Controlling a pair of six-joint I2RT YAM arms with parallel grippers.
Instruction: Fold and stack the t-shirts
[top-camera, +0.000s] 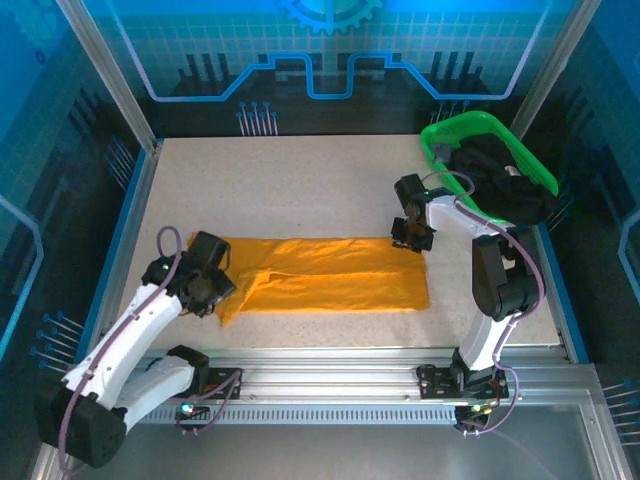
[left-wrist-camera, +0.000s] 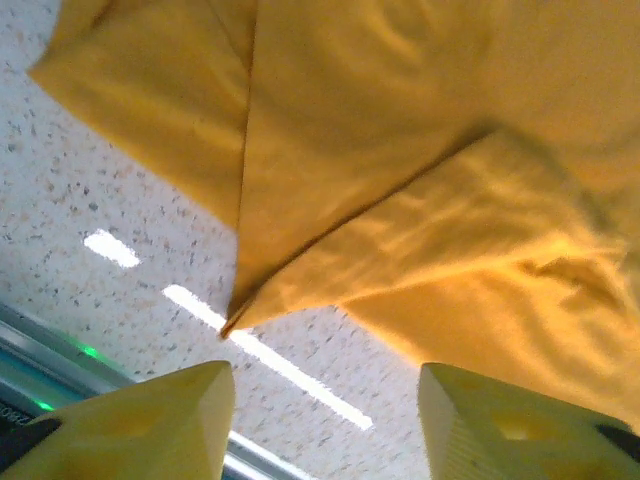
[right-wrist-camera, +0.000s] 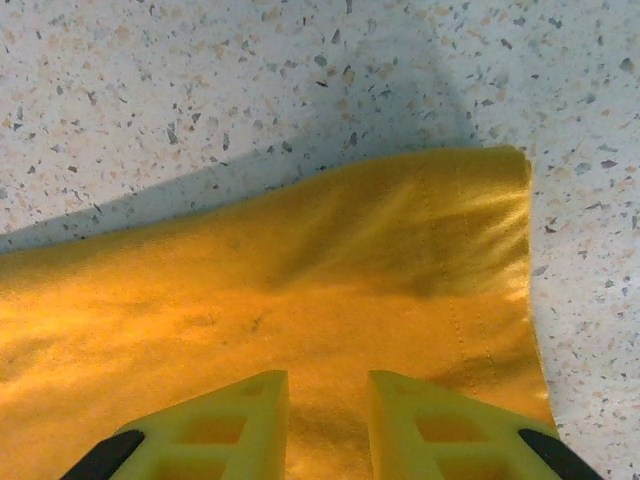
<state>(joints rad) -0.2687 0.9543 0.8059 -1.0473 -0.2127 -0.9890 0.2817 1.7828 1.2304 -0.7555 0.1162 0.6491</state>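
Beyond the t-shirt (top-camera: 330, 280), open table (top-camera: 300, 180)

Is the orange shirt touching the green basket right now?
Apart. The top view shows the shirt lying flat mid-table and the basket at the far right corner, with bare speckled table between them.

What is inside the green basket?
A heap of dark, black-looking cloth fills the green basket. Whatever lies under that heap, and the basket's floor, is covered, so I cannot tell how many pieces there are.
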